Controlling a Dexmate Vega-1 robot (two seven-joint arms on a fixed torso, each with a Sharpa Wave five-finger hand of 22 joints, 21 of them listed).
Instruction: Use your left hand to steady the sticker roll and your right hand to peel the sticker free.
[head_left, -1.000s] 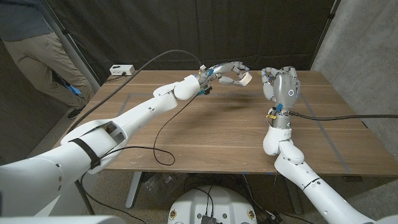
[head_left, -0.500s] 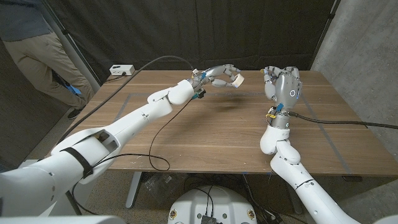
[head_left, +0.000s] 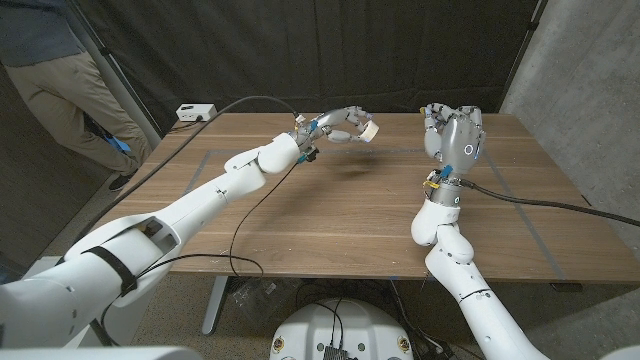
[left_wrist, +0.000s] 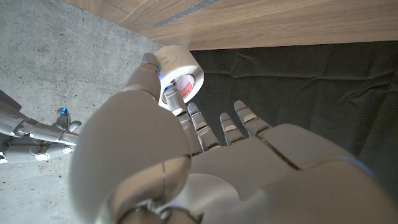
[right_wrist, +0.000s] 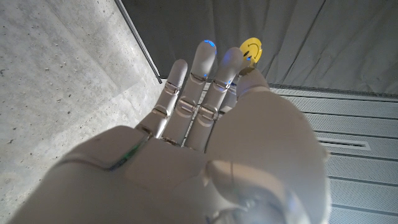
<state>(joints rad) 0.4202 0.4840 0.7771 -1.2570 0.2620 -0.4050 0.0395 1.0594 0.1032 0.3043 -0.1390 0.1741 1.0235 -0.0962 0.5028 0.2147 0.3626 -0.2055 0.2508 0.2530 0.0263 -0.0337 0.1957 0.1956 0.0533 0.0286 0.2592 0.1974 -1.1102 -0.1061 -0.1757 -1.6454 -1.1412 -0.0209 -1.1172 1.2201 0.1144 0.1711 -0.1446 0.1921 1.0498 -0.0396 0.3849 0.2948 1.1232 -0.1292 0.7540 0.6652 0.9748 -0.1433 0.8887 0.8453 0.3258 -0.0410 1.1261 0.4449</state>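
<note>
Sticker roll (head_left: 370, 131) is up off the table (head_left: 330, 215) near its far edge, gripped in the left hand (head_left: 343, 127). Over to the right, the raised right hand (head_left: 452, 134) seems to pinch 1 yellow smiley sticker (right_wrist: 250, 48) at its fingertips.

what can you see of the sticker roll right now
The sticker roll is a small white ring, seemingly of paper or tape, with red print visible inside its hollow core. The left robot hand holds it up above the wooden table, not resting on it; in the left wrist view, fingertips press against its outer band and reach into the core. In the head view it shows as a pale cylinder at that hand's fingertips, pointing toward the raised right robot hand, which is apart from it.
</note>
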